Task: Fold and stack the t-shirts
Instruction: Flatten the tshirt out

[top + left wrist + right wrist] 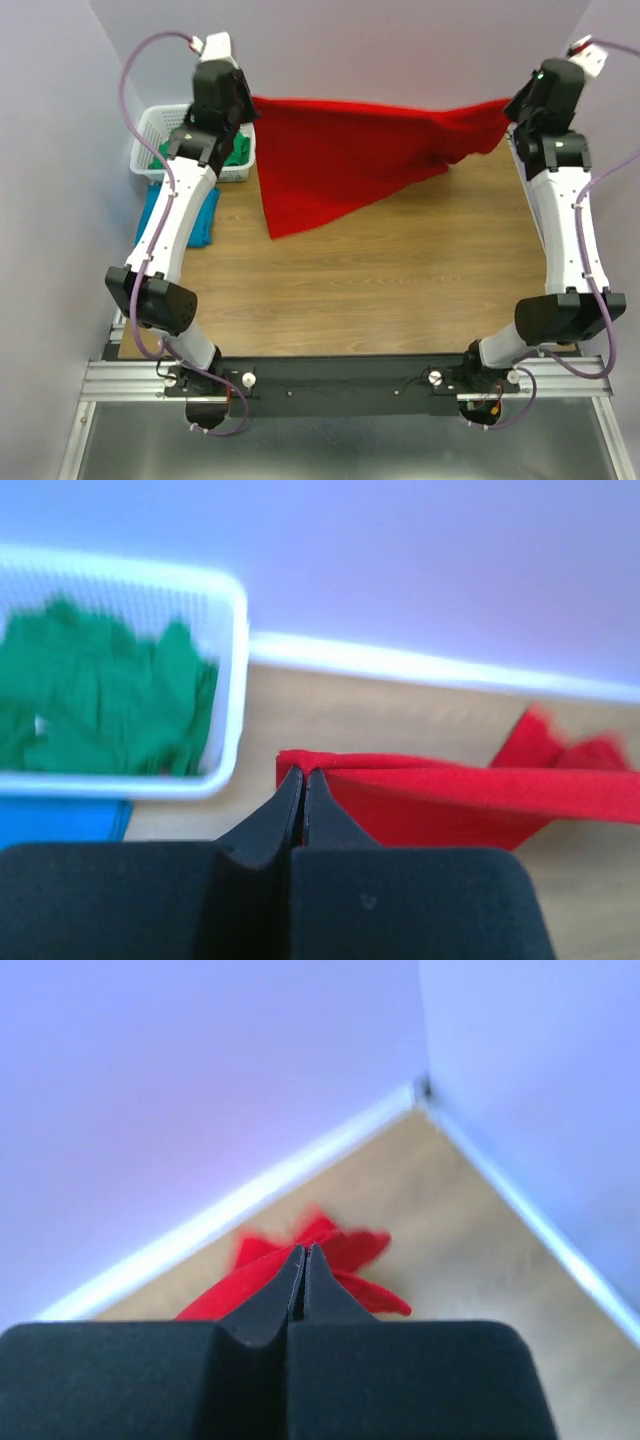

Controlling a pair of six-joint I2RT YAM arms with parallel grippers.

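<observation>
Top external view: the left pincer (248,103) and the right pincer (512,108) are both at the far side of the table (400,290). Each grips a top corner of the red t-shirt (350,150). The shirt is stretched between them and its lower part sags onto the wood. A white basket (150,125) at far left holds the green t-shirt (236,157). The teal blue t-shirt (205,215) lies on the table just beside the basket.

Left wrist view: the fingertips (296,780) are pressed together on the folded red edge, and the cloth runs off to the right. The basket with the green shirt is to the left, with a strip of blue below it. A lilac wall (400,560) with a white skirting rises behind.

Right wrist view: the tips meet with no gap, red cloth bunched at and just past them. Beyond is bare wood, where two lilac walls meet in a corner (424,1090).
</observation>
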